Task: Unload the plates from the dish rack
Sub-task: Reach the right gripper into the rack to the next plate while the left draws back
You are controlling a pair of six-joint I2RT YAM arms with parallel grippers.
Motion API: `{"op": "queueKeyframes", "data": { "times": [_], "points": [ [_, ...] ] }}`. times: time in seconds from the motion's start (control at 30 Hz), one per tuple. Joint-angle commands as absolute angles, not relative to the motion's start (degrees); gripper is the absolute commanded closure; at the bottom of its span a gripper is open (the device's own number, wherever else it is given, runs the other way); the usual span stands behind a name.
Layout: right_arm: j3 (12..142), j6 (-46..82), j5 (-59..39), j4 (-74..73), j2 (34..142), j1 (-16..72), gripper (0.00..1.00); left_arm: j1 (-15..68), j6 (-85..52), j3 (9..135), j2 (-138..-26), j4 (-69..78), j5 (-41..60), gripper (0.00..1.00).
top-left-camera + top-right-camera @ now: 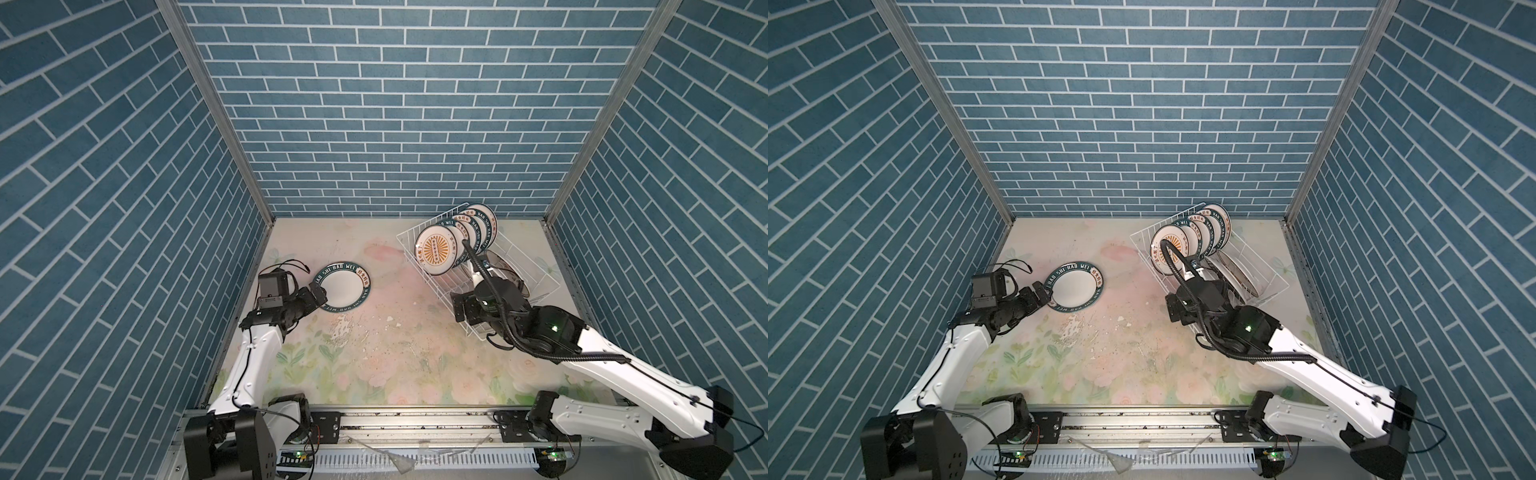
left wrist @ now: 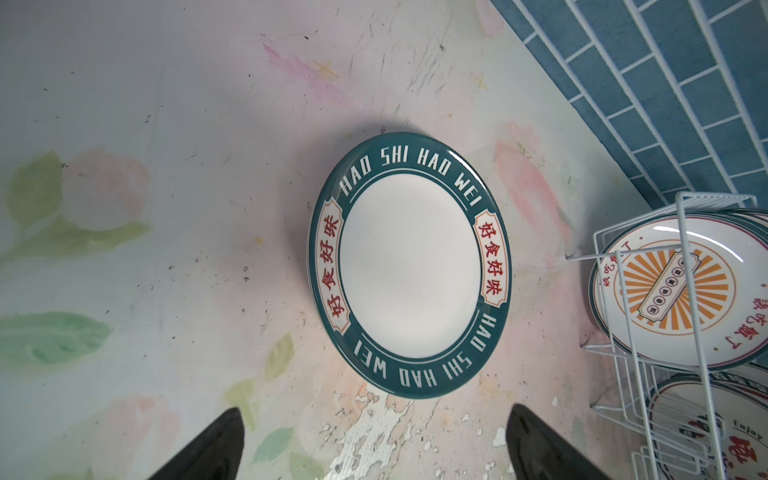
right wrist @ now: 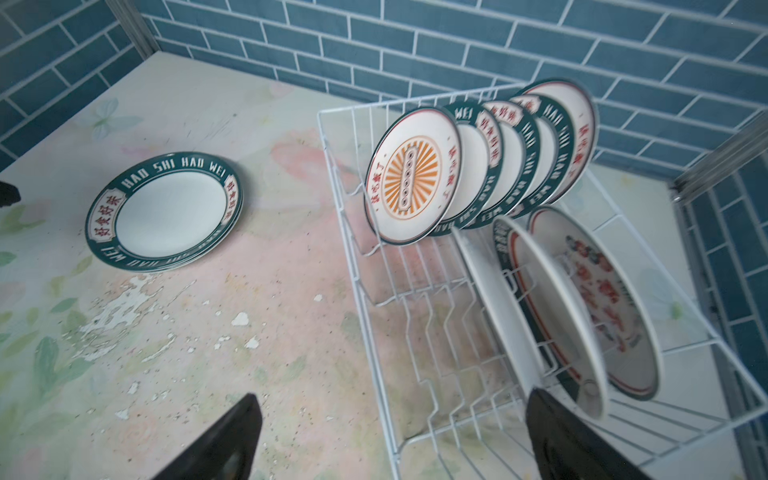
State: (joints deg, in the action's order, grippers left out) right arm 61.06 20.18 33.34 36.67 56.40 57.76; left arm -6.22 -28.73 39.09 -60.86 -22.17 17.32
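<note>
White wire: dish rack [image 3: 419, 286] is seen at far-right corner of tabletop [image 1: 395, 357], set askew to its edges.
Far row: five plates [image 1: 469, 226] are stood on edge, leaning and overlapped; orange sunburst plate [image 3: 411, 176] is at the front, green-rimmed ones are packed behind.
Near row: more are stood on edge here, count unclear; white-backed plate [image 3: 498, 299] is nearest, red-character plate [image 3: 594, 299] is behind it.
Unloaded: green-rim plate [image 2: 409, 266] is laid flat, face up, nr left edge of tabletop, well apart from rack. A second rim is glimpsed under it in rt wrist view; stack count can't be told.
L gripper [image 2: 374, 413]: jaws are spread wide, nothing between them. Tips are moving well above tabletop by green-rim plate, no contact seen.
R gripper [image 3: 392, 397]: jaws are spread wide, nothing clamped. It's held over rack's near end, with one finger [image 3: 573, 436] just beside white-backed plate's lower edge; contact can't be told.
</note>
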Motion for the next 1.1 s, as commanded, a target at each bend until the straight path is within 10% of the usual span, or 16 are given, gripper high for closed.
{"op": "queueKeyframes", "data": {
  "times": [0.0,1.07],
  "points": [
    [56.8,10.9,40.4,36.0,52.9,57.9,0.01,-2.6,-29.1,37.9,-59.4,-23.1,14.2,0.01],
    [52.2,14.2,34.2,36.5,64.5,46.1,0.21,18.9,-29.9,39.8,-64.4,-25.1,9.7,0.01]
  ]
}}
